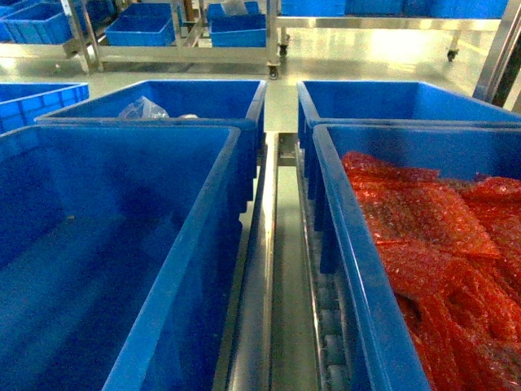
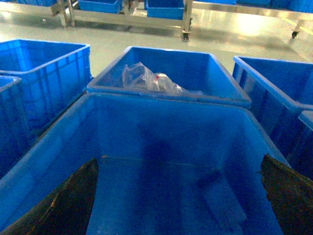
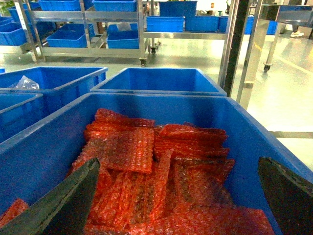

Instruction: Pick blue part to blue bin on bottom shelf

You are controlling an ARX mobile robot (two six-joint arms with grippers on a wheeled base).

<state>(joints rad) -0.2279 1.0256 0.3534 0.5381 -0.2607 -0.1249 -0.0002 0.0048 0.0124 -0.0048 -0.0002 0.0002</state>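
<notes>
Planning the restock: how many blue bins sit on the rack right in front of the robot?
4: near-left bin, far-left bin, near-right bin, far-right bin. More may sit outside the frame.

left gripper [image 2: 178, 200]: two dark, flat, wedge-shaped fingers [image 2: 68, 200], worn brownish surfaces, lower frame corners | right gripper [image 3: 178, 200]: same dark tapered fingers [image 3: 63, 203], matte, scuffed edges

Bright overhead light washes the pale green glossy floor [image 1: 383, 57] into white glare at the top of every view. The deep blue plastic bin [image 2: 166, 166] interior is dim, shadowed and soft. All views look grainy; dark gripper fingers [image 3: 58, 205] sit blurred at the wrist views' lower corners
</notes>
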